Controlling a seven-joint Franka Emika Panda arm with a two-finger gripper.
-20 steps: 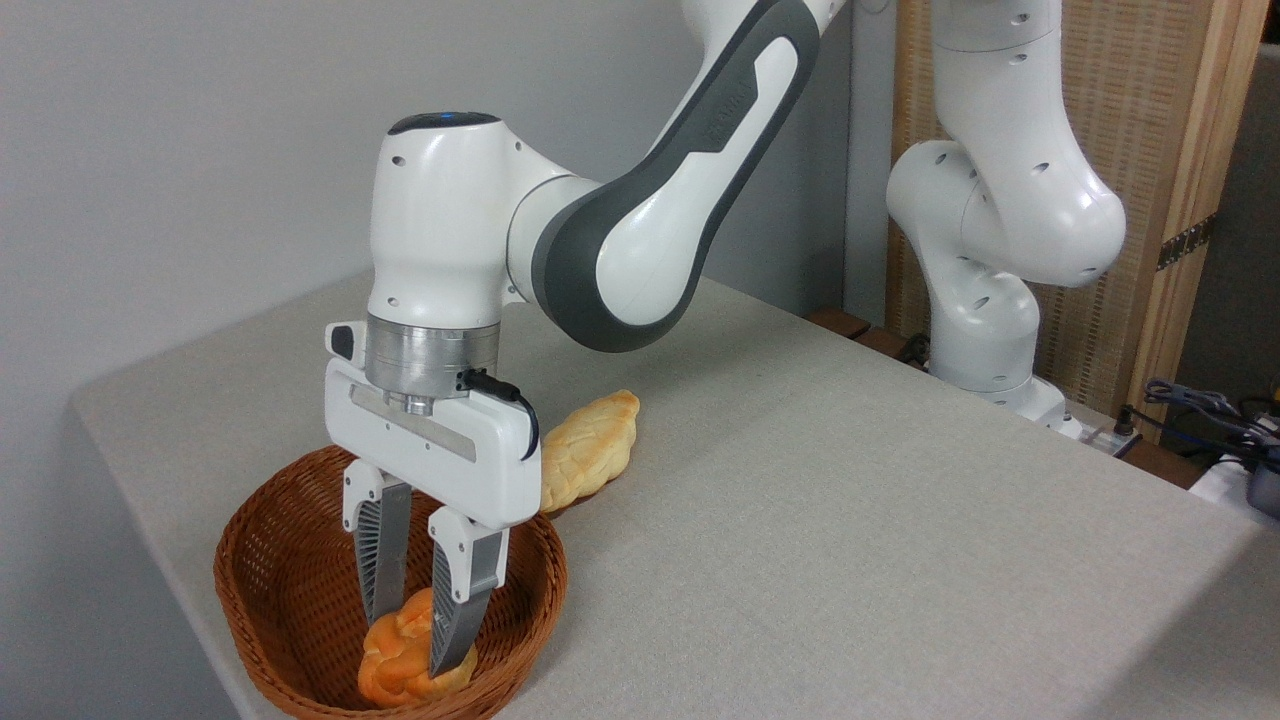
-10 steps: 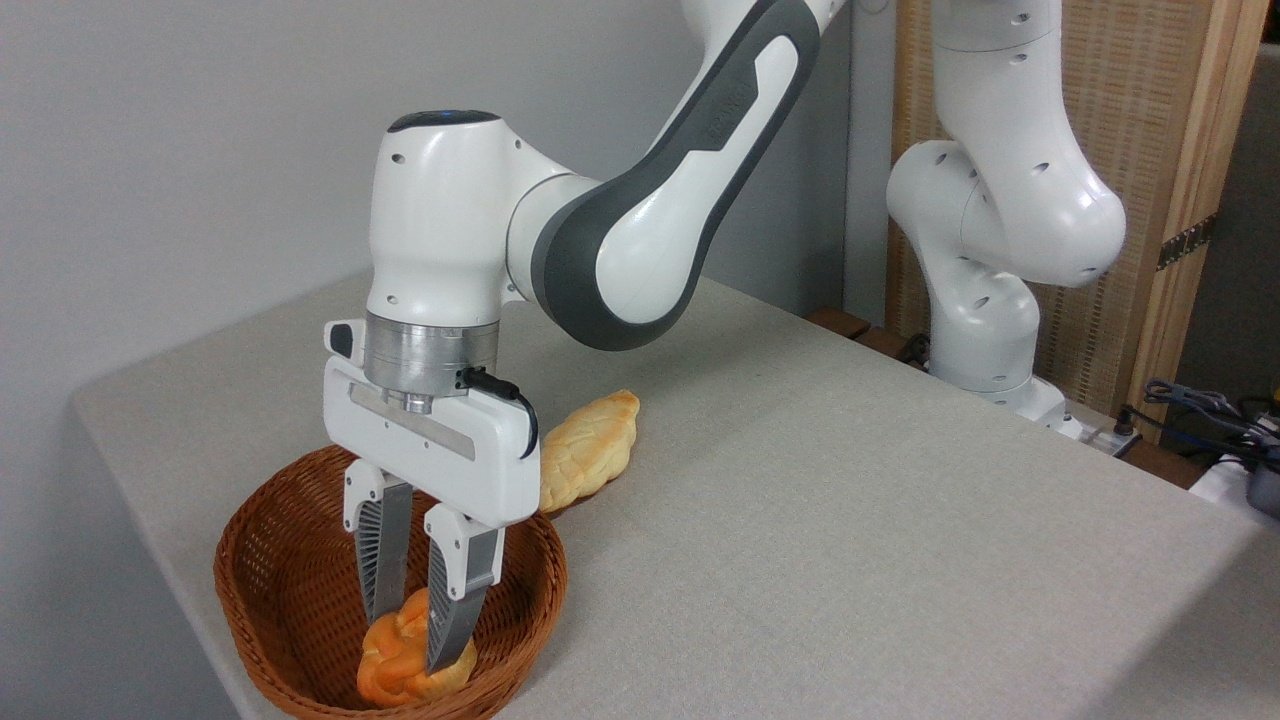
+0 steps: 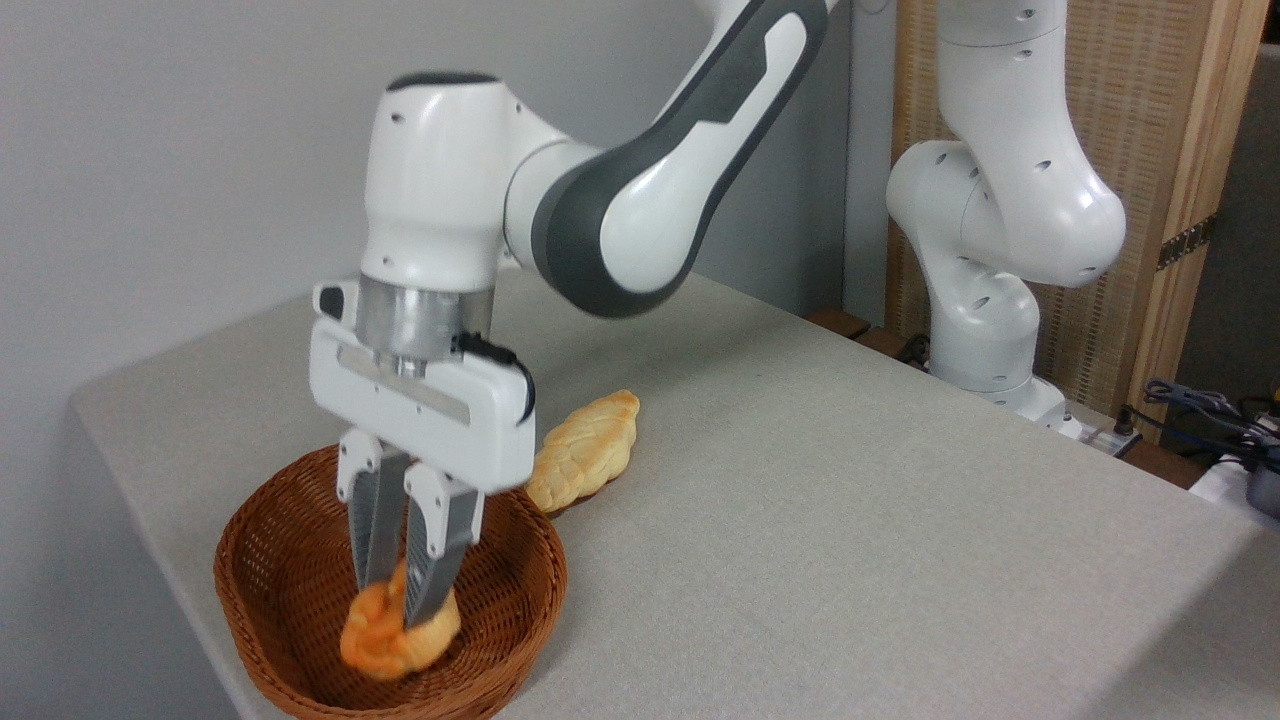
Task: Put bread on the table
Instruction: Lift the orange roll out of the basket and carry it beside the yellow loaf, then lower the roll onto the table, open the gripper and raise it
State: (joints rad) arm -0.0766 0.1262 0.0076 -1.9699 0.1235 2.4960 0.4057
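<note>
The tool point(image 3: 392, 600) points down into the basket point(image 3: 520, 590), its two fingers point(image 3: 435, 560) pinched on the bread point(image 3: 385, 645), which shows orange below and between them. The bread hangs within the basket's walls, slightly blurred; whether its underside touches the basket floor cannot be told. The basket sits at the near left corner of the worktop point(image 3: 850, 520). A pale braided loaf point(image 3: 585, 450) lies on the worktop just behind the basket.
</note>
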